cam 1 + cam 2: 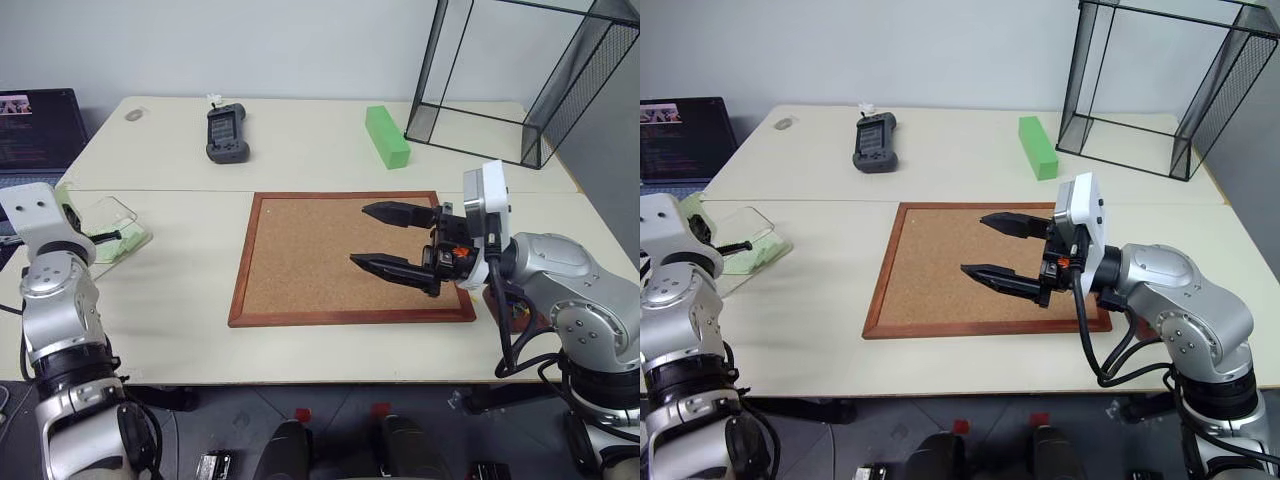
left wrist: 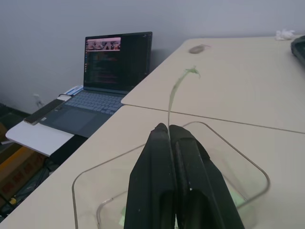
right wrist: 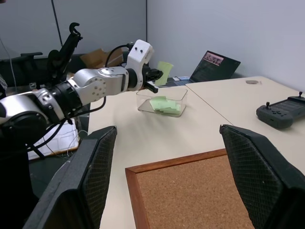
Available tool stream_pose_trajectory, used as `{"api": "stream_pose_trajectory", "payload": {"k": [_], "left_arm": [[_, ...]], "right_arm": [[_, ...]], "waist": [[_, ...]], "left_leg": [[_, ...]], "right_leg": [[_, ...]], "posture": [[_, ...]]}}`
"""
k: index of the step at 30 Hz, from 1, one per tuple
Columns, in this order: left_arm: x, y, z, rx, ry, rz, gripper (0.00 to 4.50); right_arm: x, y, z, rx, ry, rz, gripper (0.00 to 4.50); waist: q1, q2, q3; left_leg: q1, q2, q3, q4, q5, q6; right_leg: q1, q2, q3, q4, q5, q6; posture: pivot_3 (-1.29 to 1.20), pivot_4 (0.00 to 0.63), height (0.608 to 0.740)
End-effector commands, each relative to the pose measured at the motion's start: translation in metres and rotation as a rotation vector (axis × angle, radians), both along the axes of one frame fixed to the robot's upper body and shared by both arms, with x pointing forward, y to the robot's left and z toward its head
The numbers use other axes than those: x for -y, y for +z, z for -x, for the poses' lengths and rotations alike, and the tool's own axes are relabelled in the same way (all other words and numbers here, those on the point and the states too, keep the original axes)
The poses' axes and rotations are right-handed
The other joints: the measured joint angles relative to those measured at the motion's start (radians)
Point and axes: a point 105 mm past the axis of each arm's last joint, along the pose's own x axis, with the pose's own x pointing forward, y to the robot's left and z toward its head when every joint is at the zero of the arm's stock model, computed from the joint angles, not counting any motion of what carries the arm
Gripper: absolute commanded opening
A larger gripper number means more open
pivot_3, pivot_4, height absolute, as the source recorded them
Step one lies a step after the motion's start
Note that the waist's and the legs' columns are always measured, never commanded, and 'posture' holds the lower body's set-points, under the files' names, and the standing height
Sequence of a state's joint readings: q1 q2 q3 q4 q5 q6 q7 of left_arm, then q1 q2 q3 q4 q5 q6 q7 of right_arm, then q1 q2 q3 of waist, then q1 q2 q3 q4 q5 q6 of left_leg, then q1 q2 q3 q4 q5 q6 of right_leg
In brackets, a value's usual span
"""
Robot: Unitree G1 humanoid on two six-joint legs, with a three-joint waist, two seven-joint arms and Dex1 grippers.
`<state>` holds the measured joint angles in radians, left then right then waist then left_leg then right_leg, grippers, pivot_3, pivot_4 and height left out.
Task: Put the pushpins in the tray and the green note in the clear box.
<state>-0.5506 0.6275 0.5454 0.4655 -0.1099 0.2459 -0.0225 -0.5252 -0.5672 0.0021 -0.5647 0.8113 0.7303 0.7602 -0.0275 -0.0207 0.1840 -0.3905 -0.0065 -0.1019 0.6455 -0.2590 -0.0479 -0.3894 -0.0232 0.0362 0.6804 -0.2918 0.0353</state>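
Observation:
My left gripper (image 2: 167, 128) is shut on the green note (image 2: 172, 95), a thin pale slip seen edge-on, which stands up from the fingertips. It hangs just above the clear box (image 3: 162, 99) at the table's left edge. That box has other pale green slips (image 3: 163, 104) lying in it. My right gripper (image 1: 375, 238) stands open over the cork board, level and pointing left, with nothing between its fingers. A dark reddish-brown bit of the tray (image 1: 522, 318) peeks out under my right forearm. The pushpins are out of view.
A wood-framed cork board (image 1: 300, 270) lies at the table's centre. Behind it are a bright green block (image 1: 386, 136), a black handheld controller (image 1: 226, 132) and a black wire cage (image 1: 520, 80) at back right. A laptop (image 2: 112, 67) sits on a lower desk to the left.

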Motion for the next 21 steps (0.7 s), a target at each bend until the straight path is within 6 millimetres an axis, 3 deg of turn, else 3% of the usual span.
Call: {"api": "stream_pose_trajectory", "payload": {"k": [1, 4, 7, 21], "left_arm": [[-0.013, 0.008, -0.002, 0.041, 0.036, -0.018, 0.00], [-0.013, 0.003, -0.007, 0.037, 0.025, -0.009, 0.00], [-0.015, -0.001, -0.008, 0.041, 0.034, 0.006, 0.47], [-0.017, -0.007, -0.008, 0.044, 0.037, 0.014, 3.18]], "right_arm": [[-0.001, 0.010, 0.005, 0.044, 0.007, -0.021, 3.67], [-0.001, 0.011, 0.005, 0.042, 0.000, -0.024, 3.67], [0.001, 0.011, 0.004, 0.041, -0.016, -0.018, 3.68], [0.006, 0.009, 0.001, 0.029, -0.052, -0.014, 3.68]], "waist": [[0.000, 0.000, 0.000], [-0.001, 0.000, 0.000], [-0.001, 0.000, 0.000], [-0.002, 0.000, 0.000]], "left_leg": [[0.000, 0.000, 0.000, 0.000, 0.000, 0.000], [0.000, 0.000, 0.000, 0.000, 0.000, 0.000], [0.000, 0.000, 0.000, 0.000, 0.000, 0.000], [0.000, 0.000, 0.000, 0.000, 0.000, 0.000]], "right_leg": [[0.000, 0.000, 0.000, 0.000, 0.000, 0.000], [0.000, 0.000, 0.000, 0.000, 0.000, 0.000], [-0.001, 0.000, 0.000, 0.000, 0.000, 0.000], [-0.001, 0.000, 0.000, 0.000, 0.000, 0.000]], "posture": [[0.00, 0.150, 0.740], [0.00, 0.150, 0.740], [0.00, 0.150, 0.740], [0.00, 0.150, 0.740]]}}
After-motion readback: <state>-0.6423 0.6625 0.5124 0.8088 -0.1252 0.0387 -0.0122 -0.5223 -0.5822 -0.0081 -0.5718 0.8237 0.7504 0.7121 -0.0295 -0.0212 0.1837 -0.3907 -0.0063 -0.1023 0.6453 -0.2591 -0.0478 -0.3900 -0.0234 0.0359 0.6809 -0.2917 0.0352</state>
